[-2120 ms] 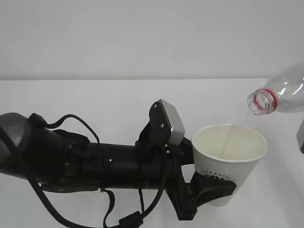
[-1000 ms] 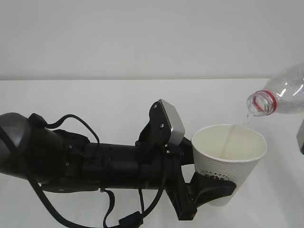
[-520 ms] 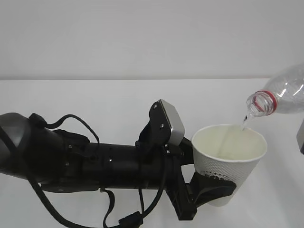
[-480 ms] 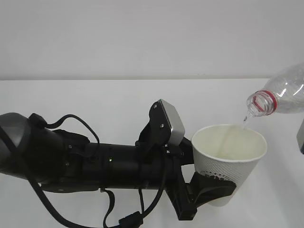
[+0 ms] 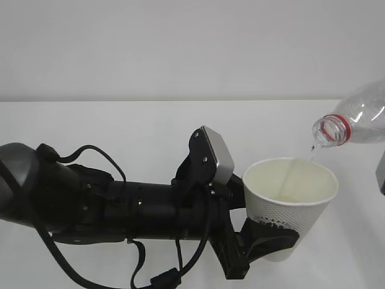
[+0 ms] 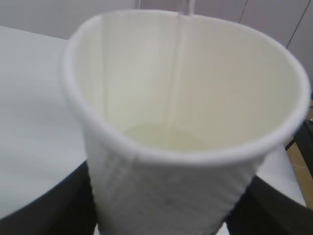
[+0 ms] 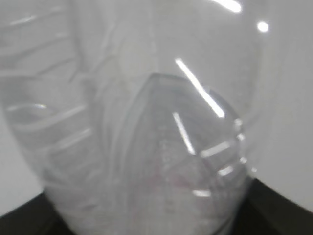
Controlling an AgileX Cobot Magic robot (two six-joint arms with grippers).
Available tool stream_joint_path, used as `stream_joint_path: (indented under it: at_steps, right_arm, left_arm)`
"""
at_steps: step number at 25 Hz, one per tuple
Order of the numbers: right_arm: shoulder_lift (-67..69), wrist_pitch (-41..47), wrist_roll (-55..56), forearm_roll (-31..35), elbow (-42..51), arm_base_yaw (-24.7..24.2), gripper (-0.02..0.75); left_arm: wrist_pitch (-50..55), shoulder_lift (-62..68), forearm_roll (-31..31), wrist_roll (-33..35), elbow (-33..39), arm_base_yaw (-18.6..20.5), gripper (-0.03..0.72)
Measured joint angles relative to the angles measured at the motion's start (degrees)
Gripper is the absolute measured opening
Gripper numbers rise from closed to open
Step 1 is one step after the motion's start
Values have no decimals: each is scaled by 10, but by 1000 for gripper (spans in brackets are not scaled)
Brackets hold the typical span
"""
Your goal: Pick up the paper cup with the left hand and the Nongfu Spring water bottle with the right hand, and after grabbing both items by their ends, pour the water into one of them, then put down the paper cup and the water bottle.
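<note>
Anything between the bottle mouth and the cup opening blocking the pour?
Nothing visible. The Nongfu Spring water bottle is tilted, its mouth above the far right rim of the paper cup, and a thin stream of water falls straight in.

From my wrist feed the paper cup (image 6: 186,122) fills nearly the whole view, upright, its rolled rim close to the lens. A thin stream of the water (image 6: 177,73) runs down the far inner wall into a shallow pool. The pincer's black fingers (image 6: 44,205) flank its base, over the white tabletop (image 6: 29,98).
</note>
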Motion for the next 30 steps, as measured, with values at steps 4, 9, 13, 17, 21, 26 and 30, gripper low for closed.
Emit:
stream_joint_path:
  at_steps: [4,9,13,17,21,26,30]
  right_arm:
    - [0,0,0,0,0,0,495]
    - [0,0,0,0,0,0,495]
    - [0,0,0,0,0,0,495]
    - [0,0,0,0,0,0,495]
    - [0,0,0,0,0,0,495]
    - [0,-1,0,0,0,0,495]
    - [0,-1,0,0,0,0,495]
  left_arm:
    - [0,0,0,0,0,0,517]
    - [0,0,0,0,0,0,517]
    - [0,0,0,0,0,0,517]
    - [0,0,0,0,0,0,517]
    - [0,0,0,0,0,0,517]
    - [0,0,0,0,0,0,517]
    - [0,0,0,0,0,0,517]
